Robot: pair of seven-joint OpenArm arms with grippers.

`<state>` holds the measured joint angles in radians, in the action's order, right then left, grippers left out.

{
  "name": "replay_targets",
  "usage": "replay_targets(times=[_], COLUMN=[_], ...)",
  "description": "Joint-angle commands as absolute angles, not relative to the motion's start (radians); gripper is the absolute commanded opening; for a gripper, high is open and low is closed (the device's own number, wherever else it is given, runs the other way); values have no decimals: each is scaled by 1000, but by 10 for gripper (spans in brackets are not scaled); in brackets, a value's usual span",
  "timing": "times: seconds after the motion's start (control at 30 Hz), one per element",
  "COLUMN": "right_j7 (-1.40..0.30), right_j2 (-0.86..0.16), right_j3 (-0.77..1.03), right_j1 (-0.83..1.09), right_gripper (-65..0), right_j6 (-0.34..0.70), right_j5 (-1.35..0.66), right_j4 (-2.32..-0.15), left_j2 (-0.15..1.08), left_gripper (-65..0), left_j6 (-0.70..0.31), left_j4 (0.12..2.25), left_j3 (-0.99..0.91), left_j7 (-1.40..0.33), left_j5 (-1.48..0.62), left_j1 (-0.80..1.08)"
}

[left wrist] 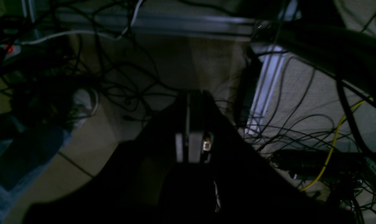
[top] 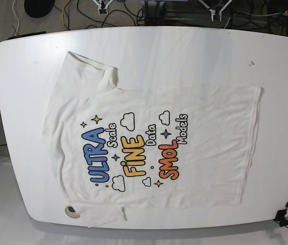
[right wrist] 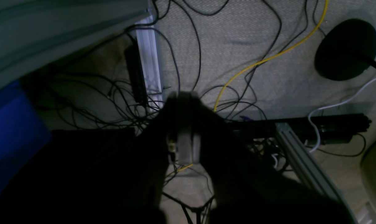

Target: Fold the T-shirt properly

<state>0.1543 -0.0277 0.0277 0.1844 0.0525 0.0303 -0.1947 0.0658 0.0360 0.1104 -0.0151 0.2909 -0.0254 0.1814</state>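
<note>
Both fingers pressed together, T-shirt (top: 154,148) flat, collar left, hem right

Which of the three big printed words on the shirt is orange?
"SMOL" on the T-shirt; "ULTRA" is blue, "FINE" yellow.

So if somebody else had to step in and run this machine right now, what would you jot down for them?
Left hand: shut, holding nothing, off the table and pointing at the cabled floor.
Right hand: the same, shut and holding nothing, over the floor cables.
T-shirt: spread flat, print up, on the white table; collar end toward the base view's left, hem toward its right. The far sleeve lies out flat; the near sleeve reaches the table's near edge.
Done: nothing folded so far.
Left: every fold, sleeves and body.
</note>
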Motion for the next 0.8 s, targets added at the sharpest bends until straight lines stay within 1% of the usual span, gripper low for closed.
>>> replay_targets(times=[0.0, 0.17, 0.4, 0.6, 0.77], right_j7=[166, 163, 164, 169, 165], right_j2=[-35, -49, -46, -49, -53], right_j3=[28, 24, 26, 25, 25], right_j1=[218, 294, 323, 389, 478], right_gripper=[-650, -650, -650, -650, -650], right_j6=[55, 58, 69, 66, 63], right_j5=[34, 17, 26, 29, 25], right_j4=[-225, -330, -361, -447, -596], left_j2=[84, 117, 113, 121, 137], left_gripper=[-650, -650, -650, -650, -650], left_j6=[39, 37, 34, 35, 33], left_j4=[137, 232, 244, 378, 516], left_j3=[-19, -17, -17, -24, -24], left_j7=[300, 314, 319, 334, 351], left_j5=[-31, -39, -36, -51, -97], left_j1=[216, 311, 326, 419, 529])
